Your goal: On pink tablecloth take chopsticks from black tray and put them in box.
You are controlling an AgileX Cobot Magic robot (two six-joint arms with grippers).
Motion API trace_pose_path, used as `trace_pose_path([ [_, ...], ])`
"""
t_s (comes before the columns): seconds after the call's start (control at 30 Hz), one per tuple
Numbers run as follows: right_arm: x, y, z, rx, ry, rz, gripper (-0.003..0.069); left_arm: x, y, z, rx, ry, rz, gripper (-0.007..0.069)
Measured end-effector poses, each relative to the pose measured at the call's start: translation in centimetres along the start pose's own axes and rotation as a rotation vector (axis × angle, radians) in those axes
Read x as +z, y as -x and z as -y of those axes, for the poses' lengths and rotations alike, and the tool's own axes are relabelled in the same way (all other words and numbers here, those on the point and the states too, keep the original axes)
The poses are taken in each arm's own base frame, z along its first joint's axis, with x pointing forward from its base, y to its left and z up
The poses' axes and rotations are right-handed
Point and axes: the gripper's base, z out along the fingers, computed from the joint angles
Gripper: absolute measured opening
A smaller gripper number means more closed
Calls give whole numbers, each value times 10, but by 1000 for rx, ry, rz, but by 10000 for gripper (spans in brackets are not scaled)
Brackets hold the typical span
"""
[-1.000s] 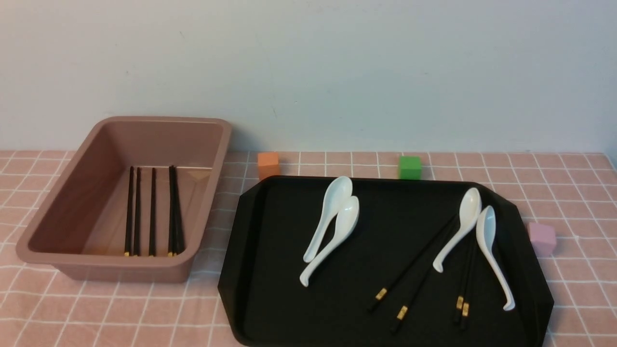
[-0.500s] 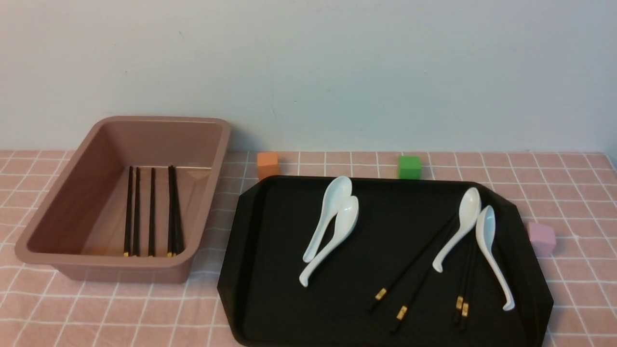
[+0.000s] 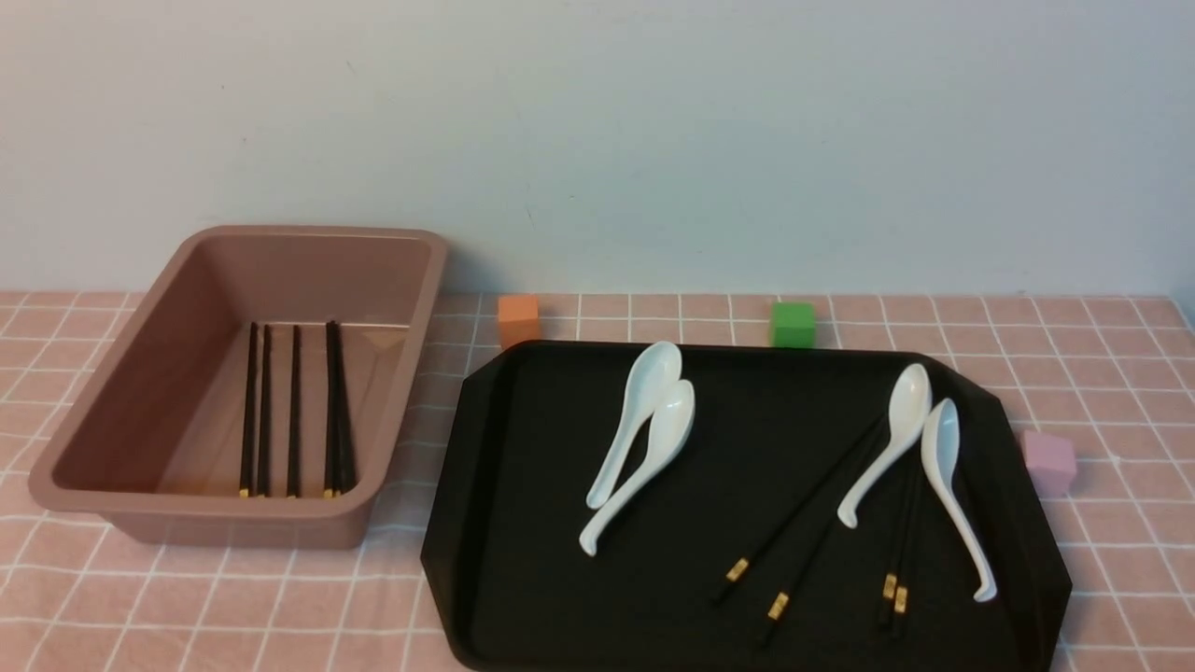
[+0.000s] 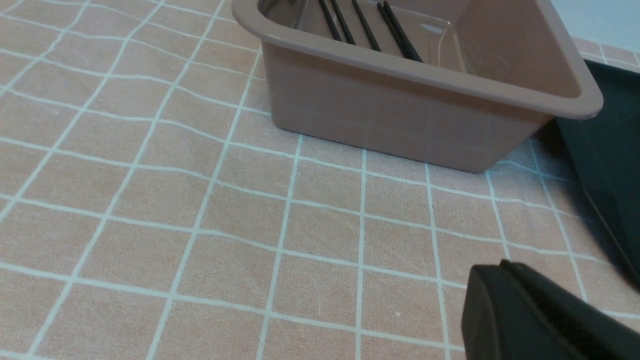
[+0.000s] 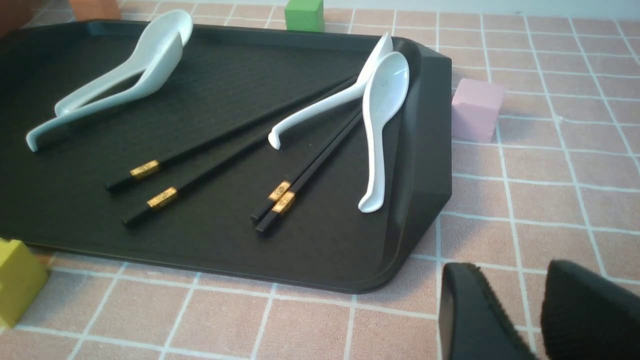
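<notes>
Black tray (image 3: 560, 579) lies just right of the box (image 3: 140, 392). Four chopsticks (image 5: 210, 150) rest on the tray among white spoons (image 3: 644, 439); five lie in the box. Gold bands illegible. Right pincer (image 5: 537, 310) slightly parted, empty; left pincer (image 4: 515, 280) appears closed.

Seen only through the wrist cameras. Left matte black claw (image 4: 505, 280): rounded, blunt-tipped finger bodies with fine ridged texture along the inner edge, pressed together with no visible gap. Right matte black claw (image 5: 505, 310): two thick, rounded fingers, inner faces finely ribbed, slim gap between. No cables, screws or markings discernible.
</notes>
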Motion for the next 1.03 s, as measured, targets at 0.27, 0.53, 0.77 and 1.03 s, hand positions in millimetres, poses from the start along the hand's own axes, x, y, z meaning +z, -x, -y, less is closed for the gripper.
trace_pose_path([
  [0.27, 0, 0, 0, 0, 0, 0, 240, 0, 0, 0, 0, 0, 0, -3],
  [0.53, 0, 0, 0, 0, 0, 0, 240, 0, 0, 0, 0, 0, 0, 5],
  [0.77, 0, 0, 0, 0, 0, 0, 240, 0, 0, 0, 0, 0, -1, 11],
  [1.03, 0, 0, 0, 0, 0, 0, 240, 0, 0, 0, 0, 0, -1, 18],
])
